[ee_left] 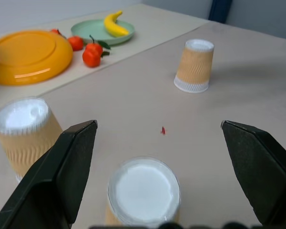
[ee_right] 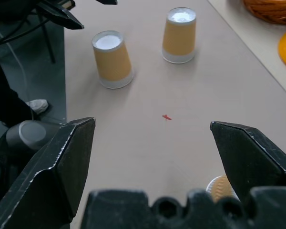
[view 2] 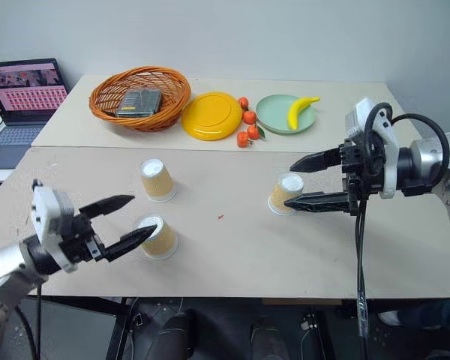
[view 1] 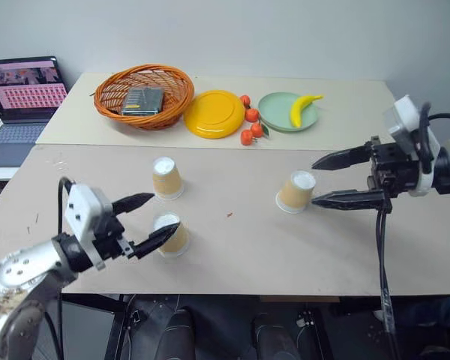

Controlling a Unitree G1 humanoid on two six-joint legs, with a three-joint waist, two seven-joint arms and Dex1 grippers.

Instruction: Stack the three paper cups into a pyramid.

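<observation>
Pale beige worktop [view 1: 285, 255] fills the foreground, and a second worktop behind it carries a basket [view 1: 144, 95], a yellow plate [view 1: 214, 113], some small oranges [view 1: 250, 126] and a green plate [view 1: 281, 112] with a banana [view 1: 303, 109]; a laptop [view 1: 22, 105] sits off to the left.

All three cups stand upside down and apart, so no pyramid exists yet and the job looks to be at its start: the base pair has to be brought together before anything goes on top. Two cups sit near each other on the left side: the far cup [view 1: 167, 178] and the near cup [view 1: 172, 234]. The third cup [view 1: 296, 191] stands well apart on the right.

The left gripper [view 1: 144, 223] is released, its fingers spread wide and holding nothing. It points roughly level toward the near cup, which lies just ahead of its lower fingertip; whether the tip touches the cup I cannot tell. The right gripper [view 1: 330, 181] is likewise released and empty, aimed leftward and slightly down, with the third cup just off its tips, near the lower finger.

Next, I judge, either gripper must straddle its cup, close gently on the tapered side without crushing it, and carry it beside a neighbour to form the base.
</observation>
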